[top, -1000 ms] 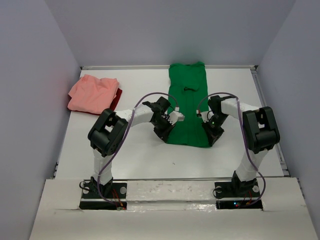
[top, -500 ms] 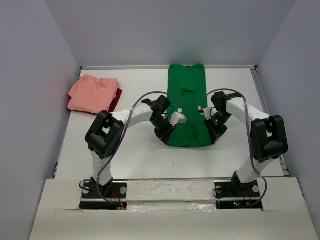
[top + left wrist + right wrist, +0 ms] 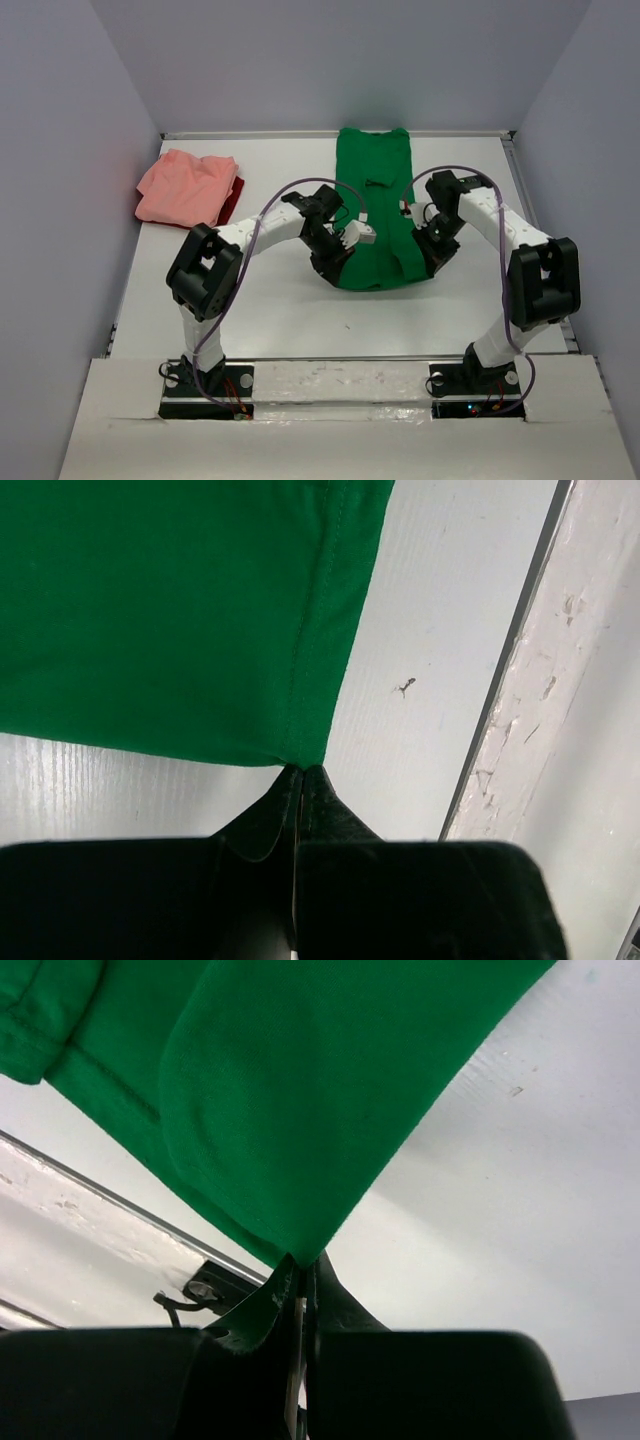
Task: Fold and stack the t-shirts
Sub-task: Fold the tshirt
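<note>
— What's the left gripper point(image 3: 302, 770) doing?
— Its jaws are pressing together on the near left corner of the bright green soft-cloth t-shirt point(image 3: 375, 200), right at the hem.
— And the right gripper point(image 3: 305, 1260)?
— It's clamping that shirt's near right corner, and the cloth is bulging in a soft fold above its tips.
— Where's the shirt lying?
— It's stretching long and narrow across the white table point(image 3: 270, 310), between the two arms. Well to its left, a crumpled salmon-pink t-shirt point(image 3: 185, 185) is sitting with dark red cloth point(image 3: 236, 195) peeking out on the side nearest the green one.
</note>
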Controlling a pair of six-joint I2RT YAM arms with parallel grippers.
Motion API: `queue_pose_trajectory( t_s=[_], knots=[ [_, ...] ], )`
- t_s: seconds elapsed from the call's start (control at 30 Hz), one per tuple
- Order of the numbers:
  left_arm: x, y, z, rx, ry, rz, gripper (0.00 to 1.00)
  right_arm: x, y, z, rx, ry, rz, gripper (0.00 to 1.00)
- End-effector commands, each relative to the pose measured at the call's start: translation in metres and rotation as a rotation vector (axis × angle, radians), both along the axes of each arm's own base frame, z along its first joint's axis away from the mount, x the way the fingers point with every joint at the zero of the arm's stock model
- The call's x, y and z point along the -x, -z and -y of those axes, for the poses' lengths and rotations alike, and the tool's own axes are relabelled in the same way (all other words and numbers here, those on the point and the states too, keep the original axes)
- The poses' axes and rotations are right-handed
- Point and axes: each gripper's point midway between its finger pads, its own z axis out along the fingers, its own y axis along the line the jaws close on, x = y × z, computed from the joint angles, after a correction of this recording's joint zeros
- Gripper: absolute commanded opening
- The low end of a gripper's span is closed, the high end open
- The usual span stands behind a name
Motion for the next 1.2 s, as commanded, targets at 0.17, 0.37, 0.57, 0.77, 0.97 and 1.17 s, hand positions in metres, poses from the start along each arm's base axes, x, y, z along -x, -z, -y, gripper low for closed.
queue_pose_trajectory(
  t_s=[0.17, 0.37, 0.57, 0.77, 0.97, 1.17],
  knots=[
    [-0.01, -0.036, 0.007, 0.027, 0.008, 0.05, 0.0, -0.017, -0.028, 0.002, 0.008, 0.001, 0.091, 0.0],
    [-0.037, -0.045, 0.005, 0.043, -0.048, 0.078, 0.0, -0.03, -0.031, 0.0, 0.003, 0.008, 0.127, 0.0],
    [-0.057, -0.054, 0.004, 0.054, -0.087, 0.099, 0.0, -0.05, -0.038, -0.001, 0.011, 0.027, 0.197, 0.0],
    [-0.07, -0.061, 0.0, 0.064, -0.125, 0.112, 0.0, -0.068, -0.041, -0.001, 0.026, 0.046, 0.24, 0.0],
    [-0.075, -0.057, -0.002, 0.064, -0.139, 0.111, 0.0, -0.088, -0.041, -0.001, 0.041, 0.065, 0.28, 0.0],
    [-0.09, -0.056, -0.005, 0.058, -0.188, 0.13, 0.0, -0.106, -0.043, 0.0, 0.06, 0.092, 0.324, 0.0]
  ],
)
